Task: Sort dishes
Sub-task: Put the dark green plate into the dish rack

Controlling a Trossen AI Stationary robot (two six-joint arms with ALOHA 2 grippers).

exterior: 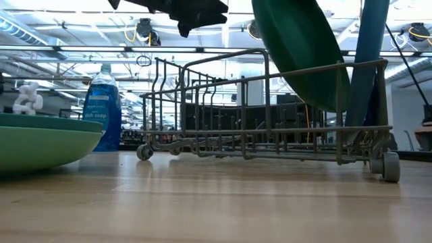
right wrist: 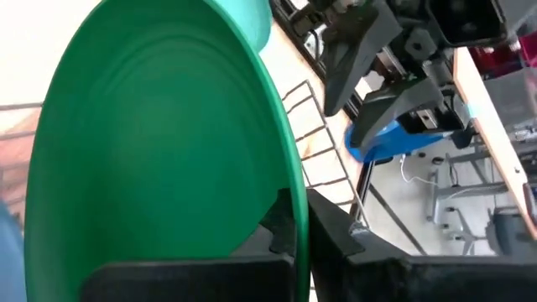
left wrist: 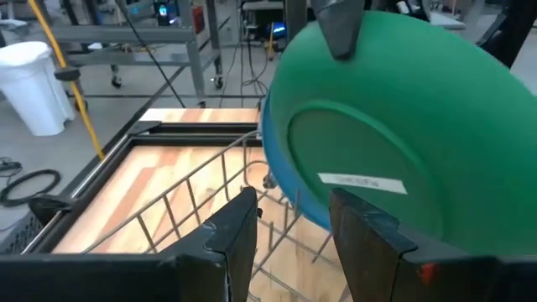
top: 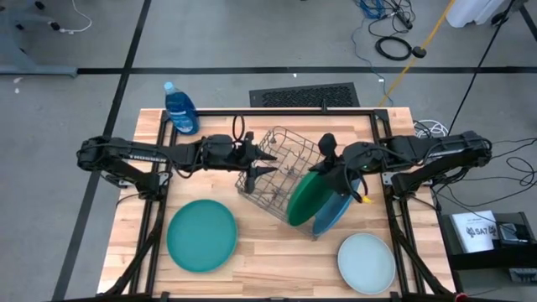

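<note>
A grey wire rack (top: 281,172) stands mid-table. My right gripper (right wrist: 298,226) is shut on a dark green plate (top: 306,197), which it holds on edge over the rack's right end. A blue plate (top: 333,214) stands on edge just behind it, at that same end (exterior: 371,67). My left gripper (top: 264,165) hovers open above the rack's left part and touches nothing; its fingers (left wrist: 243,231) face the green plate's underside (left wrist: 403,143). A teal plate (top: 201,235) and a pale mint plate (top: 367,262) lie flat on the table. My right gripper pinches the dark green plate's upper rim (right wrist: 284,180) between its two fingers, one on each face. The fingers come from the table's right side, slanting down. The plate hangs tilted, its lower edge (exterior: 327,101) below the rack's top rail; whether it touches the wires I cannot tell.
A blue dish-soap bottle (top: 180,109) stands at the table's far left corner. A black frame rail (top: 268,111) runs along the table's far side and down both sides. Bare wood lies between the two flat plates near the front edge.
</note>
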